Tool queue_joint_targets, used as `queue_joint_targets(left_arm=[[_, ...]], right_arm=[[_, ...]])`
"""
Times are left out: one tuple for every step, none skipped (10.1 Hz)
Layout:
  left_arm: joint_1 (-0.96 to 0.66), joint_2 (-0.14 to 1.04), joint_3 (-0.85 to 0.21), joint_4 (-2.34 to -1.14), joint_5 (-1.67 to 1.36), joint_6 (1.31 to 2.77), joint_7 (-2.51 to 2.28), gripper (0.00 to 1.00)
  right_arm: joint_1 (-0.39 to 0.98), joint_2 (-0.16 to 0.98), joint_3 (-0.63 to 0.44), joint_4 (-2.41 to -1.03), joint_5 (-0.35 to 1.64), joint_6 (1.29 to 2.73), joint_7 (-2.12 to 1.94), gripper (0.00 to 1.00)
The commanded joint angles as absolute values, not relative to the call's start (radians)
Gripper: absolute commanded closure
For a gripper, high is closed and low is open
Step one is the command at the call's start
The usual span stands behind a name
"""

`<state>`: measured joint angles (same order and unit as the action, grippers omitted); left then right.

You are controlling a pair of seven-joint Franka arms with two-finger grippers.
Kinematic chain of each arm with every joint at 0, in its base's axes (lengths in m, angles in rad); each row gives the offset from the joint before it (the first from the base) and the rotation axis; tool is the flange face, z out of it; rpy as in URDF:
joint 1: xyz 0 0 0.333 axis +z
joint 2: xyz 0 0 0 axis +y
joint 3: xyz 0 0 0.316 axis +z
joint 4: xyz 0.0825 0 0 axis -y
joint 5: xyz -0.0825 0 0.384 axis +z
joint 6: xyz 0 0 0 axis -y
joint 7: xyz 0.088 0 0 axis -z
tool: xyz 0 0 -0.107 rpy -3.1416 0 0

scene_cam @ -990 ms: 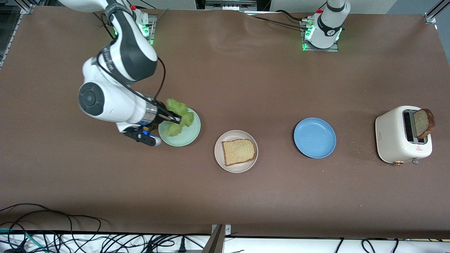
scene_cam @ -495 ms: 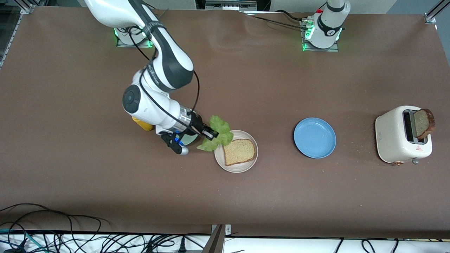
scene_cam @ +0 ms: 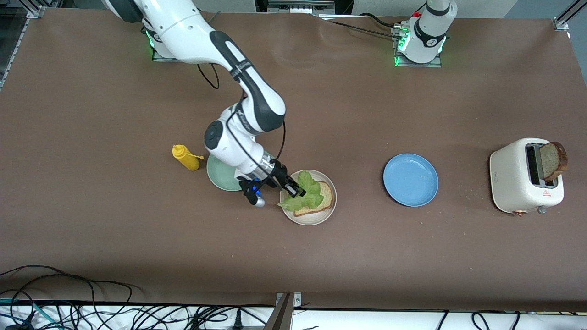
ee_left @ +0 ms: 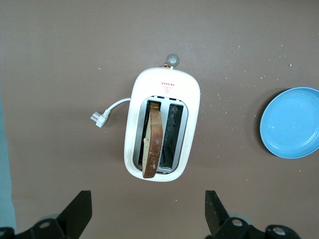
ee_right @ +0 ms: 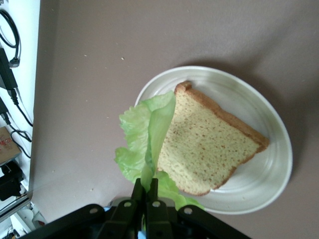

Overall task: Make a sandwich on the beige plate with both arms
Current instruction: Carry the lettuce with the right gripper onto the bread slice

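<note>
1. Front view: we see the right gripper (scene_cam: pixel 297 189) has carried the lettuce leaf (scene_cam: pixel 306 195) from the mint-green plate (scene_cam: pixel 219 176) to over the beige plate (scene_cam: pixel 308 215), mid-tabletop; the filling step is nearly done.
2. Left wrist view: our left gripper (ee_left: pixel 148 215), fingers apart, waits above the toaster (ee_left: pixel 162 127) holding the second bread slice (ee_left: pixel 153 139).
3. Right wrist view: the jaws are clamped on the leaf, draped over the bread slice (ee_right: pixel 214 144).

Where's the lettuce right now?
The lettuce leaf hangs pinched in the shut right gripper, over the bread slice on the beige plate.

Green lettuce (scene_cam: pixel 306 195), tan bread (scene_cam: pixel 321 198), beige plate (scene_cam: pixel 316 219), blue plate (scene_cam: pixel 410 179).
</note>
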<state>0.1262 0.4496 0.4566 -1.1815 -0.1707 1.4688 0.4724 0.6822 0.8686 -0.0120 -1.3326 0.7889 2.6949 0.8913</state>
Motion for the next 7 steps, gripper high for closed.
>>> queue_joint_targets(left_arm=[[0.126, 0.442, 0.459, -1.180, -0.195, 1.457, 0.489, 0.00], [0.126, 0.442, 0.459, -1.180, -0.195, 1.457, 0.489, 0.00], [0.126, 0.442, 0.459, -1.180, -0.195, 1.457, 0.489, 0.00], [0.126, 0.442, 0.459, -1.180, -0.195, 1.457, 0.488, 0.00], [0.126, 0.442, 0.459, -1.180, -0.195, 1.457, 0.489, 0.00], [0.126, 0.442, 0.459, -1.180, -0.195, 1.457, 0.489, 0.00], [0.126, 0.440, 0.459, -1.181, -0.195, 1.457, 0.489, 0.00]], right_arm=[[0.686, 0.890, -0.008, -1.295, 0.818, 2.706, 0.887, 0.33], [0.693, 0.890, -0.005, -1.296, 0.804, 2.707, 0.879, 0.00], [0.701, 0.885, -0.006, -1.296, 0.763, 2.707, 0.859, 0.00], [0.701, 0.882, -0.006, -1.298, 0.696, 2.707, 0.836, 0.00], [0.701, 0.882, -0.006, -1.301, 0.625, 2.706, 0.835, 0.00], [0.703, 0.882, -0.008, -1.310, 0.542, 2.700, 0.836, 0.00], [0.704, 0.877, -0.008, -1.340, 0.499, 2.700, 0.836, 0.00]])
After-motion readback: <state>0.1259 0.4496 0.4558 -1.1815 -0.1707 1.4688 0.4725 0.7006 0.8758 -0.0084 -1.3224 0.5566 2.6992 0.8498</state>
